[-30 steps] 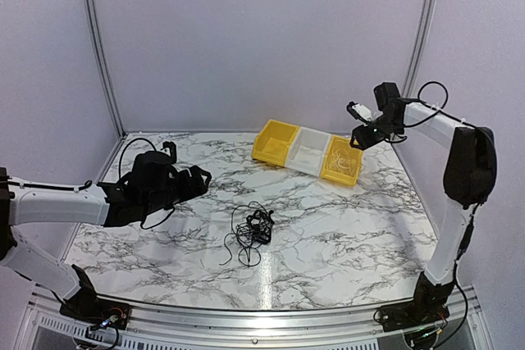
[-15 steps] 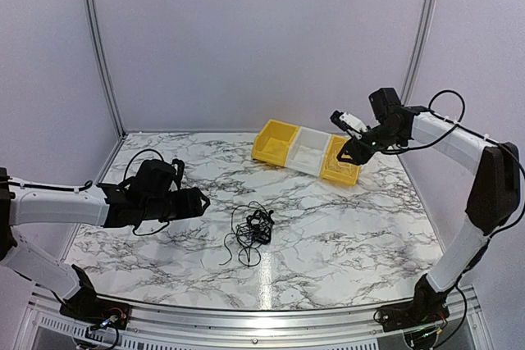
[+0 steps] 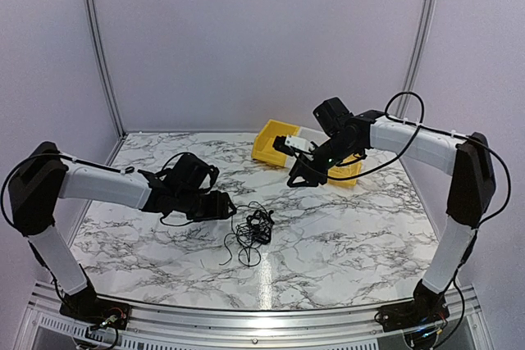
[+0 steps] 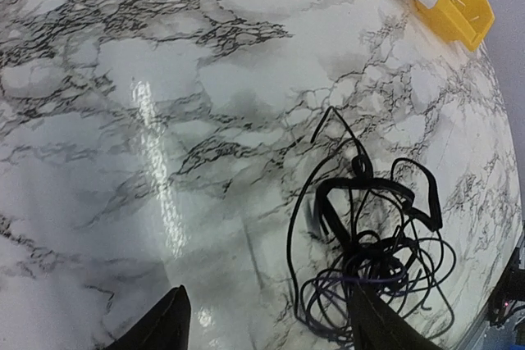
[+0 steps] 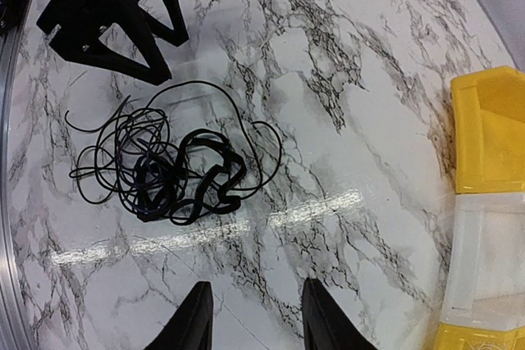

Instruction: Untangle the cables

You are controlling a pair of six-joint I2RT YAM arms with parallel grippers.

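The cables lie as a small black tangle of thin wires in the middle of the marble table. My left gripper hovers just left of the tangle, open. In the left wrist view the cables spread ahead, their left loops between my open left gripper fingers; whether a finger touches them I cannot tell. My right gripper hangs open above the table, behind and right of the tangle. In the right wrist view the cables lie ahead and left of the open right gripper, which holds nothing.
A row of bins stands at the back: a yellow bin, a white bin partly behind my right arm, and another yellow bin. The right wrist view shows the bins at its right edge.
My left arm has reached right, up to the tangle, its jaws a little narrower. My right arm has swung left from above the bins towards the table's middle.
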